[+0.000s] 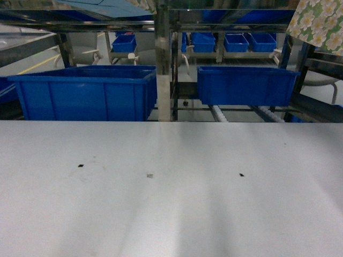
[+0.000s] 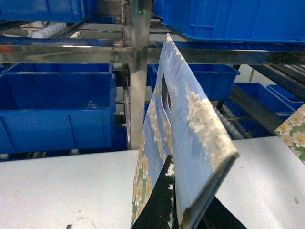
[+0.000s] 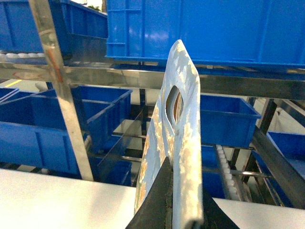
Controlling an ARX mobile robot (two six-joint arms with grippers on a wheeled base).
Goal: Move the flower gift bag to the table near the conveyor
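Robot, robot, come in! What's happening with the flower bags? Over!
Left gripper shut on a flower gift bag. Right gripper shut on another bag. Both above white table. Nothing blocking.

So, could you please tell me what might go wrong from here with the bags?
1. The left gripper pinches the flower gift bag at one edge only. The bag leans, so it may topple once released on the table.
2. Its top is close to the conveyor post and could snag.
3. The right gripper holds a second bag just as near the racking.
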